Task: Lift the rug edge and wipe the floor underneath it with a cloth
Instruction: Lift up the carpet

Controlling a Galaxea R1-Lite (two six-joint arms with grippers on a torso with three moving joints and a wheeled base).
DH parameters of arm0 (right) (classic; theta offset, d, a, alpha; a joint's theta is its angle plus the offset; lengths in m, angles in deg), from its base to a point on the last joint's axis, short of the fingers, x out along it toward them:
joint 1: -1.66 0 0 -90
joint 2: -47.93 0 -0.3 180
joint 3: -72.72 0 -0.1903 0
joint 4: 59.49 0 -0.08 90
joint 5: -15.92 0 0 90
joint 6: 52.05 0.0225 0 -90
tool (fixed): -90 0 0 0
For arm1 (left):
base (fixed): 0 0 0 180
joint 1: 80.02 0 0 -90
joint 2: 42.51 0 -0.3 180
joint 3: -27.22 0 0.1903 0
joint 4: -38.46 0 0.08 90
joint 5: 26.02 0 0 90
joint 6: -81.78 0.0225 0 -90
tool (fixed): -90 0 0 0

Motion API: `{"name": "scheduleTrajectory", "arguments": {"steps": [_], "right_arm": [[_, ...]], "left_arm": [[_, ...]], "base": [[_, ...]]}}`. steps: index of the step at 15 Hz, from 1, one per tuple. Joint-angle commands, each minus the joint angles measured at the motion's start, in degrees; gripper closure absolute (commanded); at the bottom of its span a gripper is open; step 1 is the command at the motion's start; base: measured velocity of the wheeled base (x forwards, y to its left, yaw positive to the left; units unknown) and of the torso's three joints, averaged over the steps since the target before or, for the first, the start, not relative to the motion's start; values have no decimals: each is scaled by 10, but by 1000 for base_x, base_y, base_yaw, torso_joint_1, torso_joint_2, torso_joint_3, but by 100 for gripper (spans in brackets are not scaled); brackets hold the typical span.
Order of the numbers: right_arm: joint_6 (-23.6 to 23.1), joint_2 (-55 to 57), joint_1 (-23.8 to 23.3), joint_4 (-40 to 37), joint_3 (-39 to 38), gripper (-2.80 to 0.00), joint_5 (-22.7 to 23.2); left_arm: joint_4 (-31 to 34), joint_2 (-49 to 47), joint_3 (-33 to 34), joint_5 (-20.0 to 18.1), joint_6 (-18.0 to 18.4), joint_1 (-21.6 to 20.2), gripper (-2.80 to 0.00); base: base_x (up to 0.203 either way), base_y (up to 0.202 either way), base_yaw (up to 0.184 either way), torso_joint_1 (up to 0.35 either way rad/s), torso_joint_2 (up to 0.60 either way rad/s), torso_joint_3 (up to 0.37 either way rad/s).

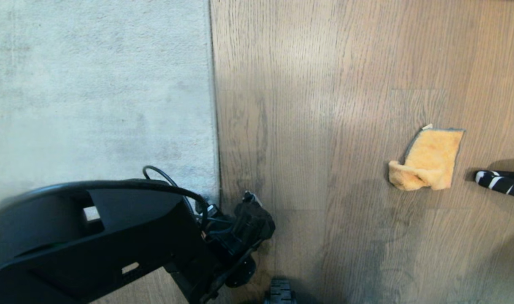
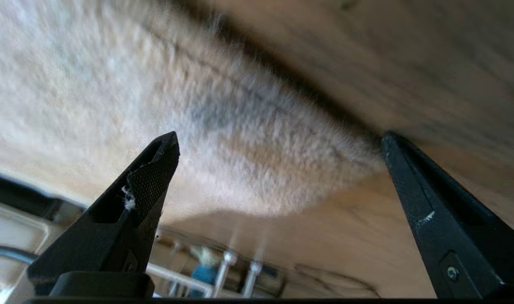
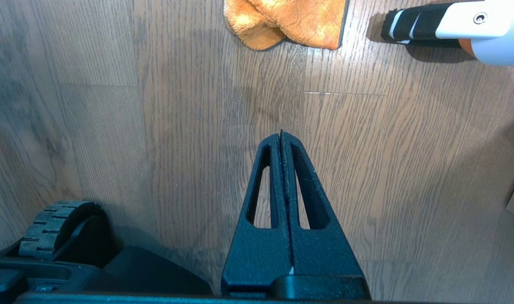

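Nearest the head camera, the black left arm reaches low over the rug's near corner, its left gripper (image 2: 278,139) spread wide with one finger over the pile and the other over the floor (image 1: 307,105), apparently to straddle the rug edge (image 1: 215,109) for lifting. Well to the right, the cloth (image 1: 428,159) lies crumpled on bare planks, untouched. Nearer the robot than the cloth, the right gripper (image 3: 282,137) hangs pressed together, idle.
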Motion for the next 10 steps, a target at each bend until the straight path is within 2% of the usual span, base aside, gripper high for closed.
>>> {"name": "scheduleTrajectory", "arguments": {"steps": [1,10], "right_arm": [[0,0,0,1,0,0,0],[0,0,0,1,0,0,0]], "left_arm": [[-2,-8,-1,4,2,-1,-280],[-2,-6,9,4,20,-22,-280]], "base": [[0,0,0,0,0,0],[0,0,0,0,0,0]]}}
